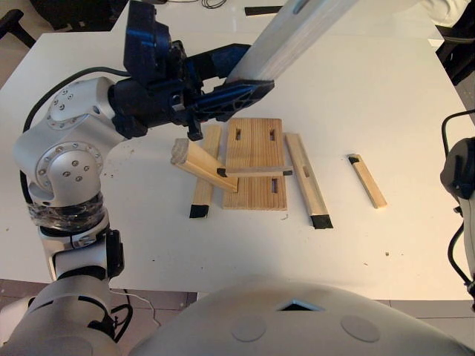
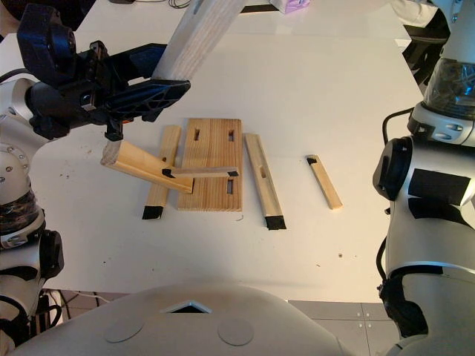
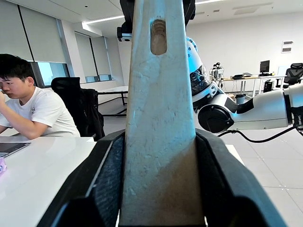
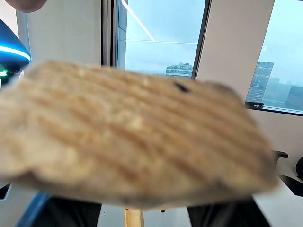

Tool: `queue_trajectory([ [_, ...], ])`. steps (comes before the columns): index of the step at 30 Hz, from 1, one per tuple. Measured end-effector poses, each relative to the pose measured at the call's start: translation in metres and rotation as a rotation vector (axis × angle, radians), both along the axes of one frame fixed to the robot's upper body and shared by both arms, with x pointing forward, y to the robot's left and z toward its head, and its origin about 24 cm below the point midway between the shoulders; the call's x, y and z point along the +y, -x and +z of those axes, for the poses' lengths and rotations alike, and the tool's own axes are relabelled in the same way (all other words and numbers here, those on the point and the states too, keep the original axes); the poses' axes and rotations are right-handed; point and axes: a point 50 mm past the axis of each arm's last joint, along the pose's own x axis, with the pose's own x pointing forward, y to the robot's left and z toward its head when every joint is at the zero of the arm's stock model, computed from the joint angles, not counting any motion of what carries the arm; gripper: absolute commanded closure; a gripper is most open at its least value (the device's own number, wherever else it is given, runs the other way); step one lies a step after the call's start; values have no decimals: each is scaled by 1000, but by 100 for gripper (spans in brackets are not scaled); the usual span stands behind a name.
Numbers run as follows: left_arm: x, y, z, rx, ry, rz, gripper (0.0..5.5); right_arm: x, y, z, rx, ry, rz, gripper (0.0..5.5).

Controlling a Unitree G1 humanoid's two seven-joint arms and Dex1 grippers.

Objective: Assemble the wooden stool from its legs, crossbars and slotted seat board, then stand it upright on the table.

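My left gripper (image 1: 249, 70) is shut on a long wooden leg (image 1: 286, 33), held high over the table and slanting up toward the far right. In the left wrist view the leg's slot (image 3: 158, 37) shows above the dark fingers (image 3: 106, 189). On the table below lies the slotted seat board (image 1: 255, 163). One leg (image 1: 205, 185) lies flat along its left side. Another leg (image 1: 200, 165) stands up from the board's front left slot, and a thin crossbar (image 1: 256, 171) runs from it over the board. A third leg (image 1: 308, 189) lies to the board's right, and a short crossbar (image 1: 367, 180) farther right. A blurred piece of wood (image 4: 137, 142) sits close in front of the right wrist camera.
The white table (image 1: 386, 96) has open room on the right and along its front edge. A dark flat strip (image 1: 263, 10) lies at the far edge, with a small purple object (image 2: 289, 6) near it. My right arm (image 2: 430, 185) stands beside the table's right edge.
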Motion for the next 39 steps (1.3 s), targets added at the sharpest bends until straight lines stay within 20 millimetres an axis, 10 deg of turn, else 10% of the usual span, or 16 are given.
queue_trajectory([
  [18,-4,3,2,2,57,-34,351,1,1,-12,25,29,20,227],
  [26,-3,3,0,9,52,-27,351,2,1,-12,25,31,17,345],
  [39,-3,0,-9,25,20,9,351,0,-2,-25,43,60,-23,348],
])
